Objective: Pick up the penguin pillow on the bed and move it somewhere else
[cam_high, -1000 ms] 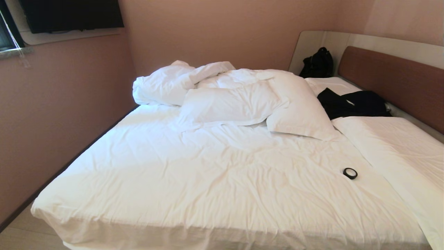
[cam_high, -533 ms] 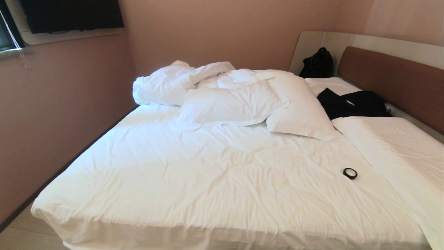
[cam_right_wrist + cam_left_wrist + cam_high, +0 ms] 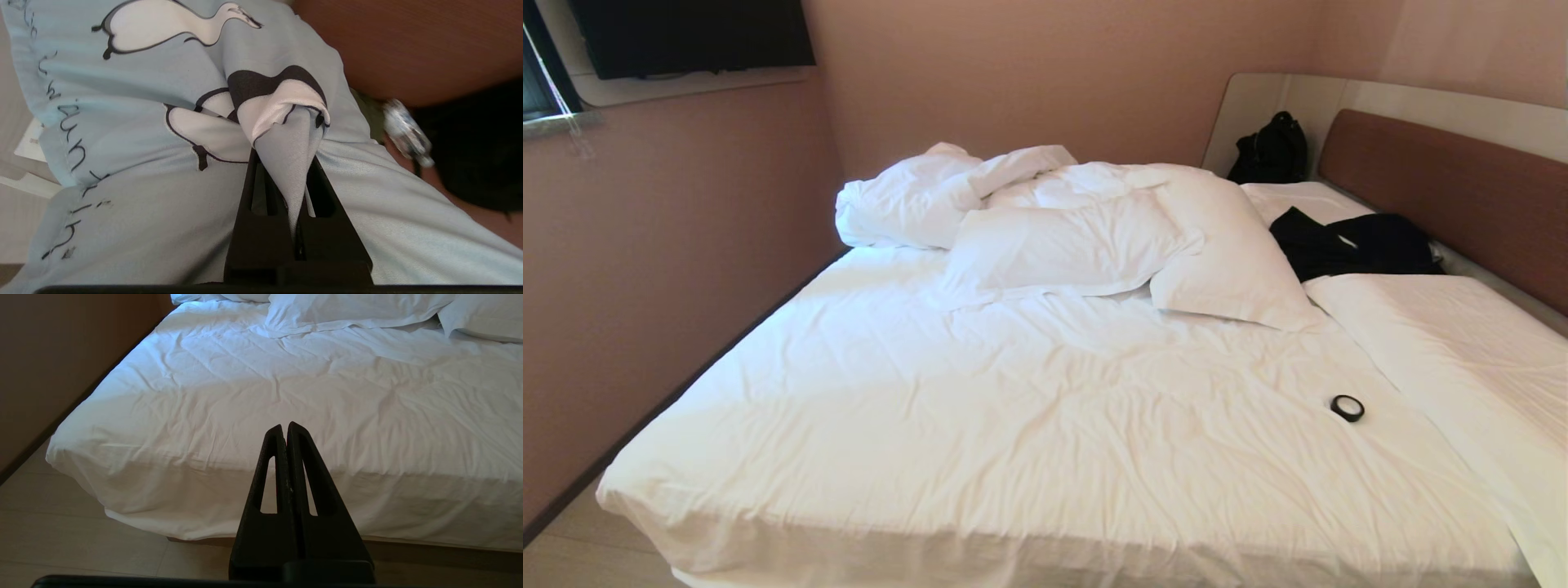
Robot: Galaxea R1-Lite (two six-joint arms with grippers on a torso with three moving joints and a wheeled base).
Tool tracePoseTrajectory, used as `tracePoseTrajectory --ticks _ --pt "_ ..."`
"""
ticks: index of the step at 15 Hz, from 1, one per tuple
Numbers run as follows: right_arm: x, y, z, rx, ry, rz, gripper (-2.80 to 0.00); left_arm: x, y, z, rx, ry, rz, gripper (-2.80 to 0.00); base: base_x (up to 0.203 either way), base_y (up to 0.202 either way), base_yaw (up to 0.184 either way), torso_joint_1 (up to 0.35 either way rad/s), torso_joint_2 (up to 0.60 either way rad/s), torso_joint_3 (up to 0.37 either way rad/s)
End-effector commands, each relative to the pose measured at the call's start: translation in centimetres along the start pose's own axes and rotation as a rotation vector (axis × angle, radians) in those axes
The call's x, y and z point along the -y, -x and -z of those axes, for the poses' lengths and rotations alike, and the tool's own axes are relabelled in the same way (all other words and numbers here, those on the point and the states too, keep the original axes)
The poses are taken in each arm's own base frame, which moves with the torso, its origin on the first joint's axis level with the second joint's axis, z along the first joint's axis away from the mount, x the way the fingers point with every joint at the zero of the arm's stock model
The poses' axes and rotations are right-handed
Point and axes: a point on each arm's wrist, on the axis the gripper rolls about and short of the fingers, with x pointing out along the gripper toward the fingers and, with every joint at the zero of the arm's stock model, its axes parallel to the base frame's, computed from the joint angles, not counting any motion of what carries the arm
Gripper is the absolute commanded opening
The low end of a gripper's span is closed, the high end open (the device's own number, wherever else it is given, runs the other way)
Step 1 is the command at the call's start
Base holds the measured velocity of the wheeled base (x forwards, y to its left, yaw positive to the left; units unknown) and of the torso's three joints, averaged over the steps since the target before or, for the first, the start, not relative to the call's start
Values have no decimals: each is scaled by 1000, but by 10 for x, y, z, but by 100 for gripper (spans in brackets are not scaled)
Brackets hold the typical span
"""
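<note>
Now the right gripper [image 3: 295, 179] is clamped on a pinched fold of the pillow [image 3: 135, 122], which hangs from it beyond the head view. Best to hold that pinch firm, swing slowly, and set it down on bare bed [image 3: 1029, 425]. The left gripper [image 3: 286, 430] is closed, parked off the bed's foot.

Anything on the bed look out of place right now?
A small black ring lies loose on the bed sheet, and dark clothing is dumped by the headboard. The right gripper has the penguin pillow pinched by a fabric fold.
</note>
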Motion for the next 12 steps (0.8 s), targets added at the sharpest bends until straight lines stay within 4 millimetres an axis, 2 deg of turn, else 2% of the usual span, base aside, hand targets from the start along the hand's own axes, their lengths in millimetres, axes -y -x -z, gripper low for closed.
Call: tracePoseTrajectory --ticks 1,5,12 --pt "6 -35 12 -48 -11 -25 -280 0 0 0 -1 0 0 -280 0 0 0 0 0 0" --pt "23 -52 17 -57 -29 10 -280 0 0 0 -1 0 -2 -280 0 0 0 0 0 0" --pt "31 -72 31 -62 -19 31 -280 0 0 0 -1 0 0 -280 0 0 0 0 0 0"
